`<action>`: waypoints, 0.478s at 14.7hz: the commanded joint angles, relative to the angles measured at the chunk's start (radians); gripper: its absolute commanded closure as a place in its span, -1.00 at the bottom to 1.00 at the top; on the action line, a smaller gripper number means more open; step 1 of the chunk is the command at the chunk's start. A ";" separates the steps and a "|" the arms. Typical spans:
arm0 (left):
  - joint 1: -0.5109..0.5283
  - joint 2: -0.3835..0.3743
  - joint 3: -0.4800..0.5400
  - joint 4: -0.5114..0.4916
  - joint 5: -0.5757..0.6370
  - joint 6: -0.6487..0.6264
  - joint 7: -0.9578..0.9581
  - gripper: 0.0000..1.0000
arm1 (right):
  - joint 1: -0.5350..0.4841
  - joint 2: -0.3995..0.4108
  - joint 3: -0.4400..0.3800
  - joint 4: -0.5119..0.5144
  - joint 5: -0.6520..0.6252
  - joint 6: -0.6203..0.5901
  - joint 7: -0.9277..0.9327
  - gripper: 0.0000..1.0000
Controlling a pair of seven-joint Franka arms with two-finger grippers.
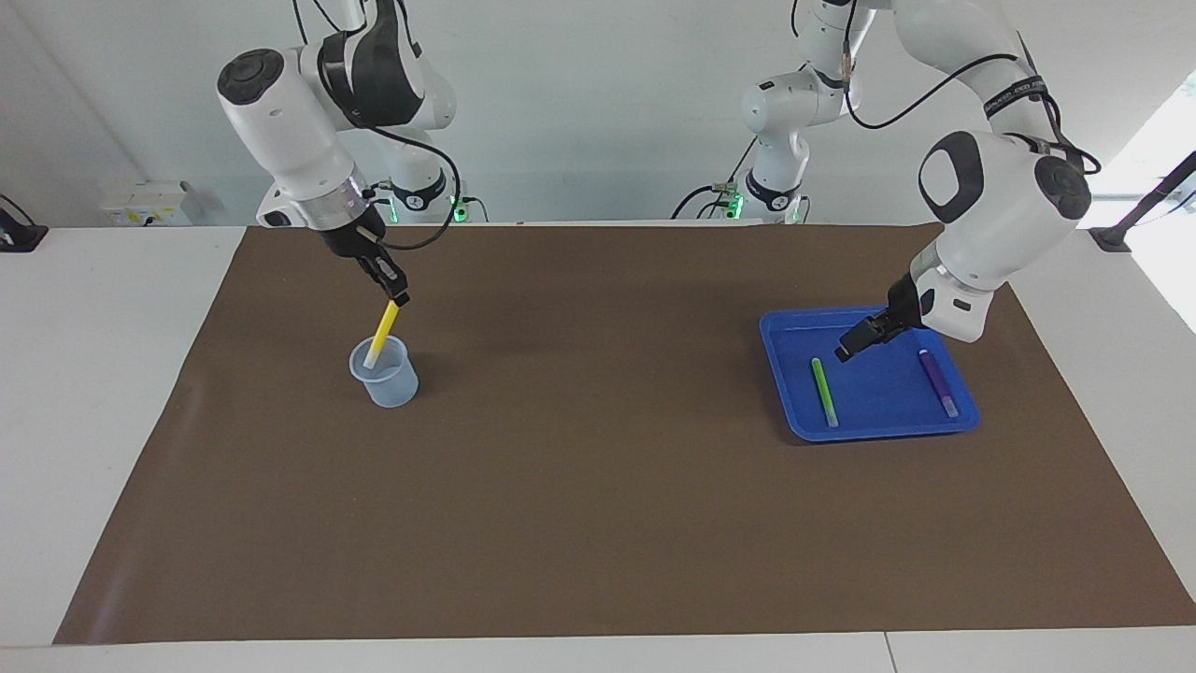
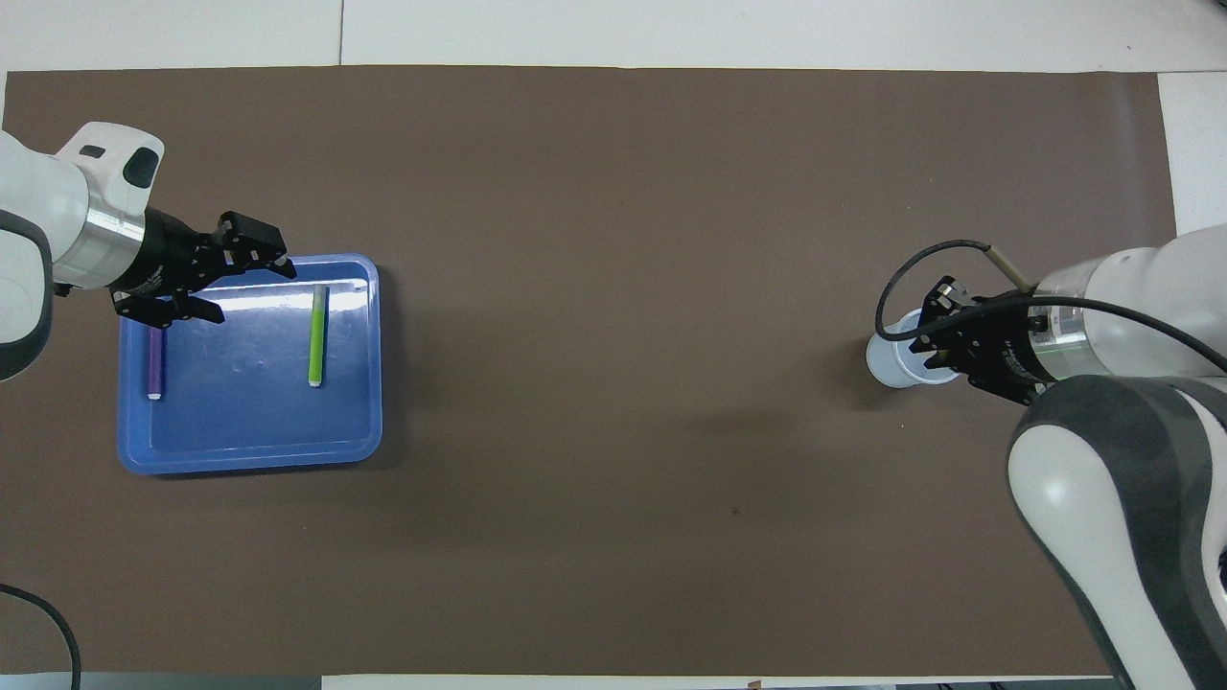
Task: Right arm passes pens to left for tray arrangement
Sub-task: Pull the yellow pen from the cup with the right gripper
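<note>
The blue tray (image 1: 962, 418) sits at the left arm's end of the desk (image 1: 598, 523), holding 2 pens, green (image 1: 824, 391) and purple (image 1: 937, 381). The left tool (image 1: 852, 344) hangs over it, fingers apart. The right tool (image 1: 396, 295) is clamped on the yellow pen (image 1: 380, 335), its lower end in the cup (image 1: 387, 380).

The right arm bends down at its own end of the table, wrist tilted, its gripper (image 1: 397, 297) raised with jaws clamped on the top of the yellow pen (image 1: 380, 339). The left arm arches down at the other end, its gripper (image 1: 852, 344) hanging in the air with jaws spread wide, holding nothing.
</note>
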 commanded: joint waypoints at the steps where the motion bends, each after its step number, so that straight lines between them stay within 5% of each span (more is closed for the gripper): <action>1: -0.036 -0.081 0.006 -0.014 -0.107 -0.018 -0.191 -1.00 | 0.064 -0.032 0.005 0.002 0.012 -0.004 -0.185 1.00; 7: -0.099 -0.135 0.004 -0.004 -0.258 0.047 -0.500 -1.00 | 0.262 -0.027 0.005 0.056 0.020 0.067 -0.548 1.00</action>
